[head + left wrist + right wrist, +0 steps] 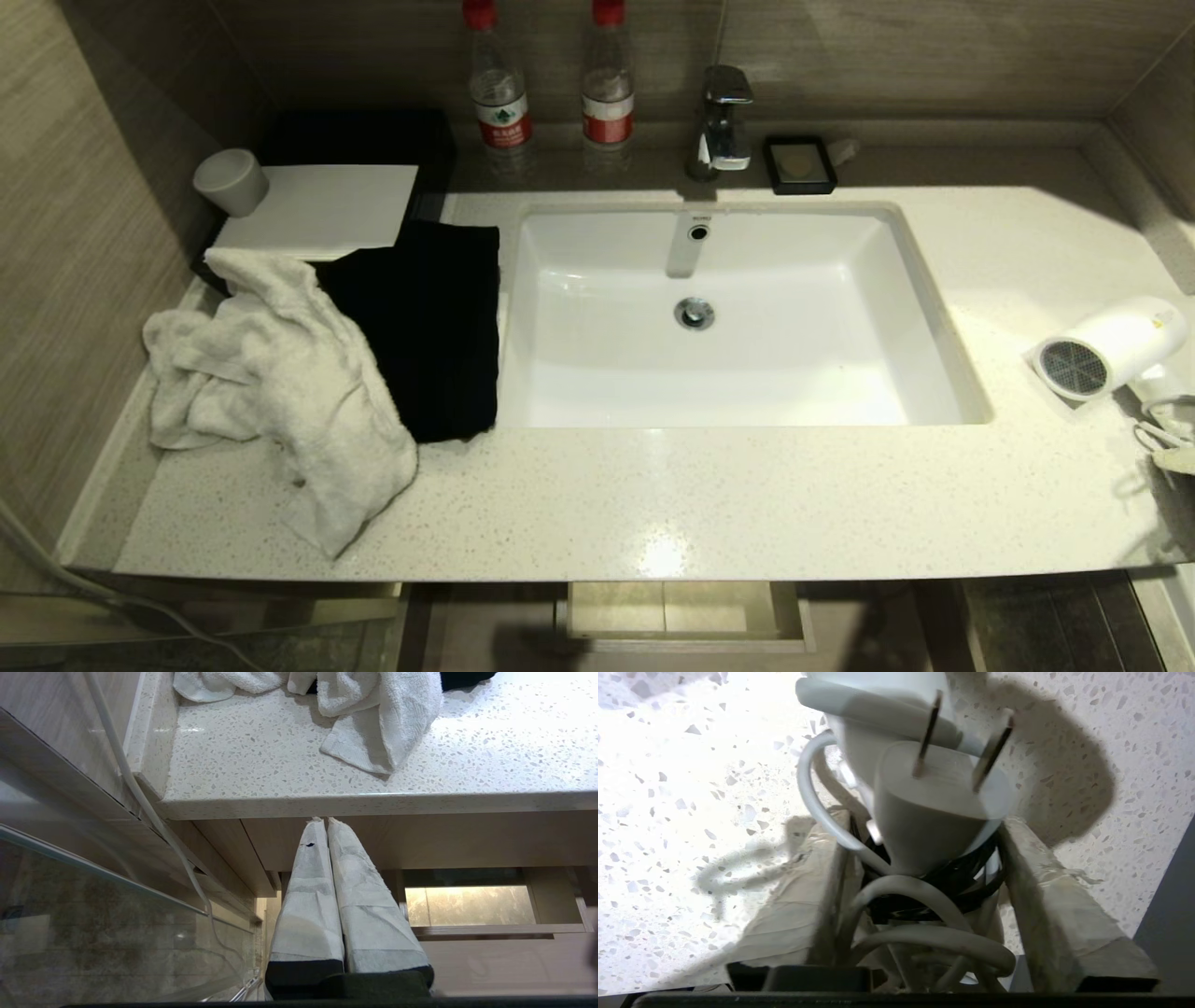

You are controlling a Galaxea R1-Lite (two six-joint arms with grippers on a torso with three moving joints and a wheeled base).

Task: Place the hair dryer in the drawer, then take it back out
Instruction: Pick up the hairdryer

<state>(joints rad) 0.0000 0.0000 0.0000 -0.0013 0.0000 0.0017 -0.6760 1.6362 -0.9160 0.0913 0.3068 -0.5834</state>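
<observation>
the table (pixel 709 504) is a pale speckled stone top with a white sink (pixel 738 373) sunk into its middle. the hair dryer (pixel 1111 350) lies on it with its handle, bundled cord (pixel 878 896) and plug (pixel 934 807) between the fingers of the right end effector (pixel 924 905). well away from that end effector, past the sink, lie a crumpled white towel (pixel 280 392), a black cloth (pixel 429 327) and a white sheet (pixel 322 210).
</observation>
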